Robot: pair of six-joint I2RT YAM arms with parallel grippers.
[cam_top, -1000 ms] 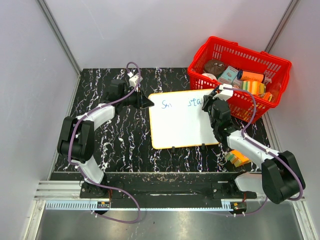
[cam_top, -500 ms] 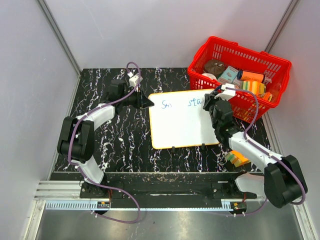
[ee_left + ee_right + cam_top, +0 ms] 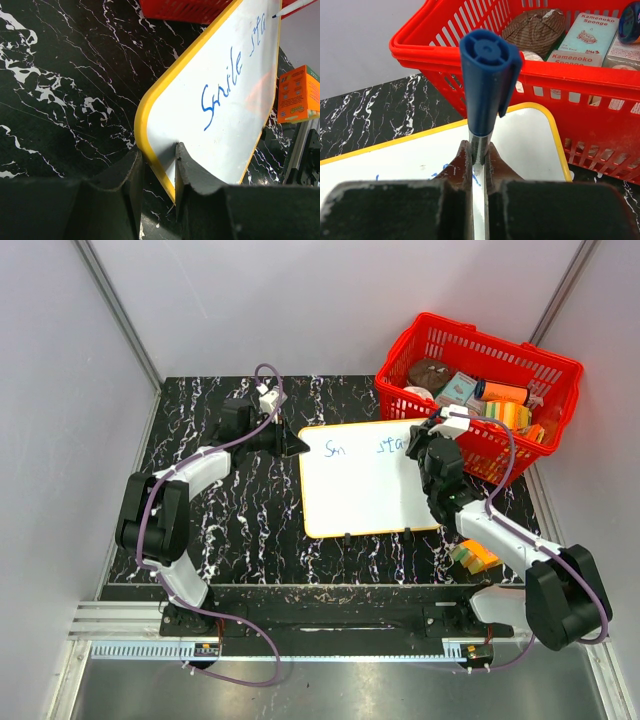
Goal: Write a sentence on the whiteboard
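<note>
The whiteboard (image 3: 365, 485) is propped at a tilt mid-table, white with an orange-yellow frame. The sentence (image 3: 390, 447) reads "Smile sta" in blue along its far edge; it also shows in the left wrist view (image 3: 222, 87). My left gripper (image 3: 296, 448) is shut on the whiteboard's left edge (image 3: 150, 150), one finger on the white face. My right gripper (image 3: 422, 448) is shut on a blue-capped marker (image 3: 487, 75), held upright at the board's far right corner. The marker's tip (image 3: 275, 16) touches the board just after the last letter.
A red basket (image 3: 545, 365) with sponges and boxes stands at the back right, touching the board's corner. An orange box (image 3: 474, 555) lies beside the right arm near the board's near right corner. Black marble table (image 3: 240, 530) around.
The right gripper has shifted slightly with the marker and more blue strokes have appeared in the second word. The left arm has not moved.
</note>
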